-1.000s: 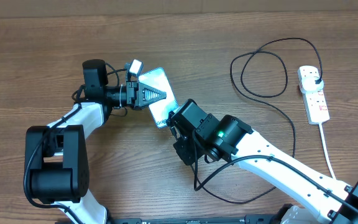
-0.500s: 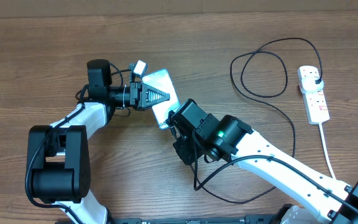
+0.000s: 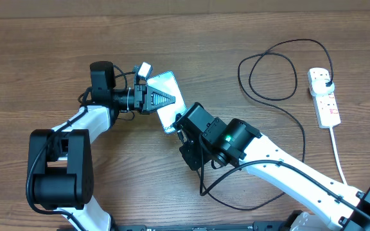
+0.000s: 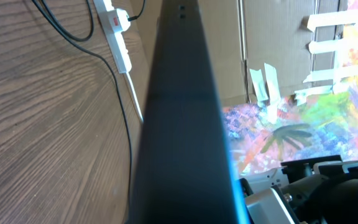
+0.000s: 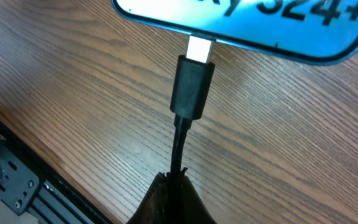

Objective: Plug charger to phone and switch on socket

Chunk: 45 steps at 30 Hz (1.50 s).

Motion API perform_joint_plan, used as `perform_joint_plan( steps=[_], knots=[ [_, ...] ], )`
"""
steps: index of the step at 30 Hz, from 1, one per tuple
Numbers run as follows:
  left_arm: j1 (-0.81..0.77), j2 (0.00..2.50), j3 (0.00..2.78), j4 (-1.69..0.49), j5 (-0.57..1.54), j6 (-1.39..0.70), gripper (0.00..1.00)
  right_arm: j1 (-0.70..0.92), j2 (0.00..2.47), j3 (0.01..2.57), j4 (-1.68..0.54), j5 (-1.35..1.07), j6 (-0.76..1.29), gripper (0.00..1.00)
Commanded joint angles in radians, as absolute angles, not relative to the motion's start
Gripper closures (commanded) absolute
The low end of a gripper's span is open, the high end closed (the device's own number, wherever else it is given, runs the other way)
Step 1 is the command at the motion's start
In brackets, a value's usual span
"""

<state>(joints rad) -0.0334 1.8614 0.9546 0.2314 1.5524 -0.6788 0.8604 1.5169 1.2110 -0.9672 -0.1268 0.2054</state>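
Note:
The phone (image 3: 167, 82), its screen glowing light blue, is held flat above the table, and my left gripper (image 3: 170, 98) is shut on it. In the left wrist view its dark edge (image 4: 179, 124) fills the middle and hides the fingers. My right gripper (image 5: 178, 179) is shut on the charger's thin black cable just behind the small plug (image 5: 192, 84). The plug's silver tip meets the phone's bottom edge (image 5: 247, 18), with some metal still showing. The charger cable (image 3: 272, 70) loops right to a white plug in the white socket (image 3: 324, 96).
The socket's white cord (image 3: 339, 154) runs down the right side towards the table's front. The black cable trails under my right arm (image 3: 281, 160). A metal rail (image 5: 5, 180) lines the front table edge. Cardboard and a colourful picture (image 4: 291, 124) stand beyond the table.
My left gripper and the phone shifted slightly right early on, then stayed still. The right gripper and plug have not moved.

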Motion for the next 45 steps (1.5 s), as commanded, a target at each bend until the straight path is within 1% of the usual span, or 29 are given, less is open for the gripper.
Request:
perform_joint_plan(
  steps=[1,14,24,45],
  knots=[
    [-0.039,1.864,0.975,0.236,1.58,-0.713,0.96,0.868,1.517,1.215,-0.974,-0.134,0.213,0.96],
    [-0.04,1.864,0.975,0.236,1.579,-0.721,0.96,0.868,1.517,1.215,-0.969,-0.137,0.213,0.96],
    [-0.04,1.864,0.975,0.236,1.58,-0.68,0.96,0.868,1.517,1.215,-0.953,-0.136,0.212,0.96],
    [-0.04,1.864,0.975,0.236,1.58,-0.715,0.96,0.868,1.517,1.215,-0.97,-0.136,0.213,0.96]
  ],
)
